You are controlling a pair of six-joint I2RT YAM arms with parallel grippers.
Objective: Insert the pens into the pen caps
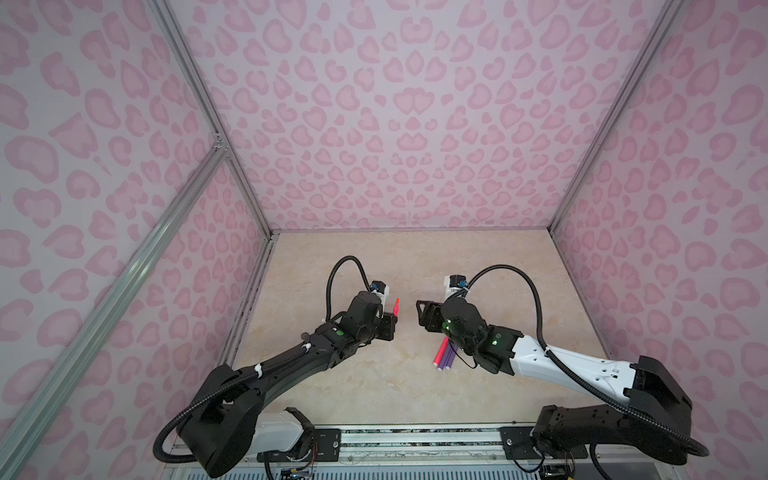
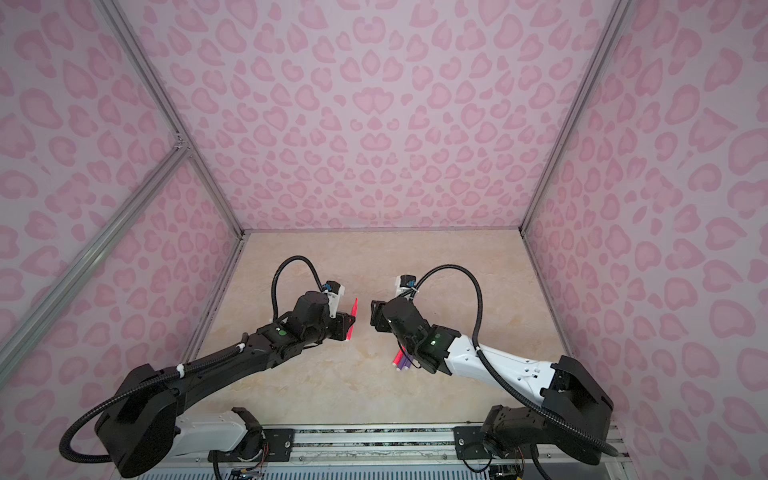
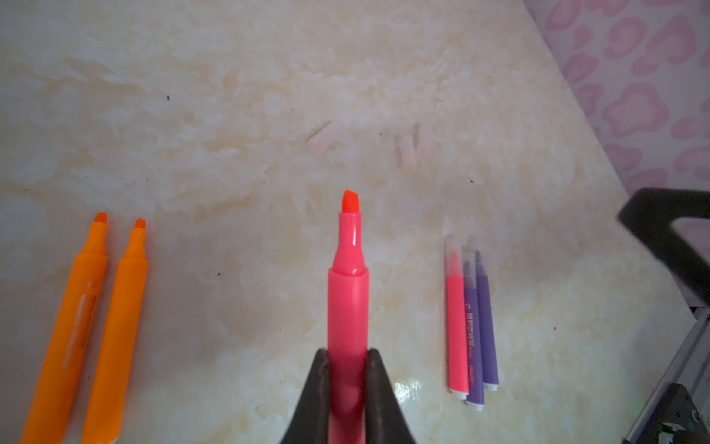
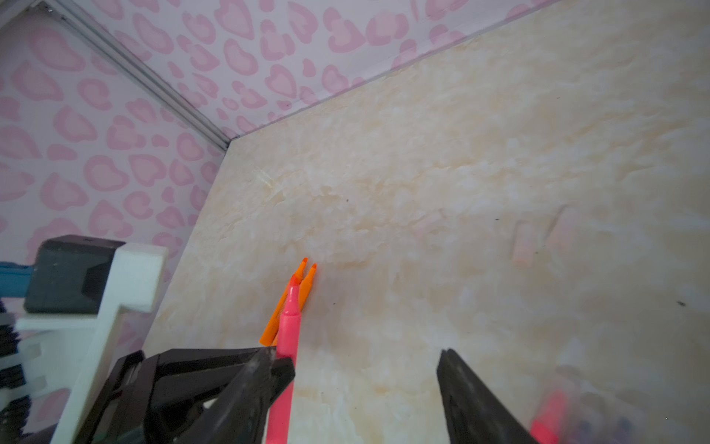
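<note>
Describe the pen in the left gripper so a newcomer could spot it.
Start at the marble-look table, then the left gripper, shut on a pink-red pen. It is the only pen held aloft; the orange pair and the pink-and-purple trio lie flat.

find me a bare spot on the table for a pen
Widest bare patch: the far table strip along the back wall, beyond the loose caps. Also: the near strip between the three capped pens and the front rail. Crowded: mid-table, with the orange pens, those caps, the left arm and right arm.
</note>
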